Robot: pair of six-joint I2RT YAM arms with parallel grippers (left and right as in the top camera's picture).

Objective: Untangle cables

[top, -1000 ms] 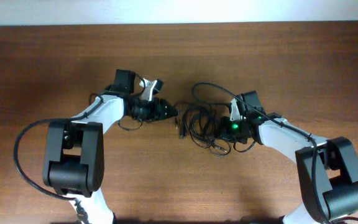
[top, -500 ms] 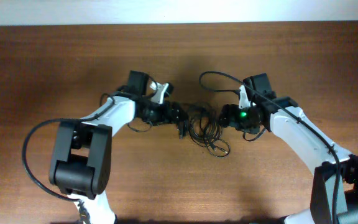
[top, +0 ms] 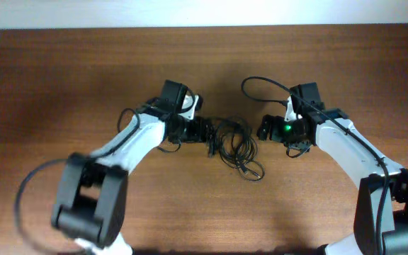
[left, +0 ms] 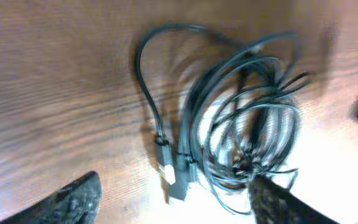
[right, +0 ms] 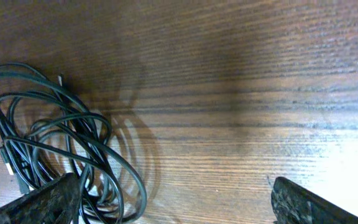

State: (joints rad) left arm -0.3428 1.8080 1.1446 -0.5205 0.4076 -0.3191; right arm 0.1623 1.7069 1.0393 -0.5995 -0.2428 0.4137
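- Between the two grippers, at the middle of the table (top: 83,64), the cables (top: 234,145) lie in one knotted coil. Nothing lifts them.
- Seen from overhead, the coil's long axis runs from about 11 o'clock to 5 o'clock, and a loose tail trails off at the 5 o'clock end.
- Your left gripper (top: 207,136) is spread wide and holds nothing. From it the coil sits at 3 o'clock, just beside the tips.
- In the left wrist view the two plug ends (left: 169,177) lie between the fingers (left: 79,199), and the main loops are up at 1 o'clock.
- Your right gripper (top: 263,129) is fully spread and empty too. From it the coil sits at about 8 o'clock overhead.
- In the right wrist view the loops crowd one finger (right: 42,202) at 10 o'clock. Bare wood fills the rest of the gap.
- I judge the left arm the nearer to something you can grasp, since the plugs already lie within its spread.
- For the right arm, you would need a shift toward 9 o'clock before a strand falls between the jaws.
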